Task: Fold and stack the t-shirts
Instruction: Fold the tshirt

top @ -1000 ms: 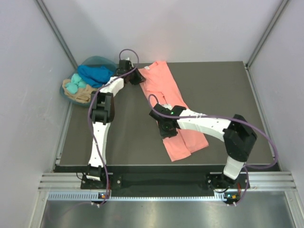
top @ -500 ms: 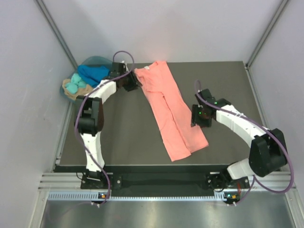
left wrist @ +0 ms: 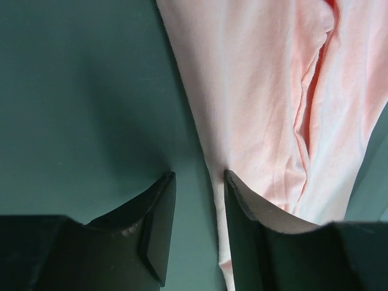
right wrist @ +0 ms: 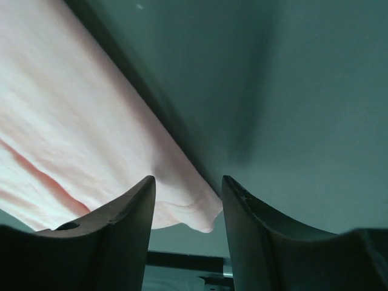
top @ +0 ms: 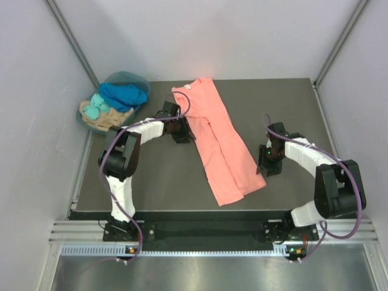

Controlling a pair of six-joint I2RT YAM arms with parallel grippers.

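A salmon-pink cotton t-shirt, folded lengthwise into a long strip, lies flat on the dark grey table. It runs on a slant from the middle of the far edge down toward the near edge, right of centre. A small pale patch shows at its neckline by the far edge, too small to read.

The left gripper sits low at the strip's left edge, about midway between the far and near edges. Its jaws are parted: in the wrist view one finger is over bare table and the other over the cloth, with the hem between them and nothing clamped. The right gripper is at the strip's right edge, nearer the near edge. Its jaws are also released, and a shirt corner shows in the gap.

Broad dark surface stretches from the shirt to the table's right edge, and again from the left arm to the shirt.

At the far left corner a round teal mesh basket holds a royal blue shirt, a turquoise shirt and a tan shirt, all bunched together.
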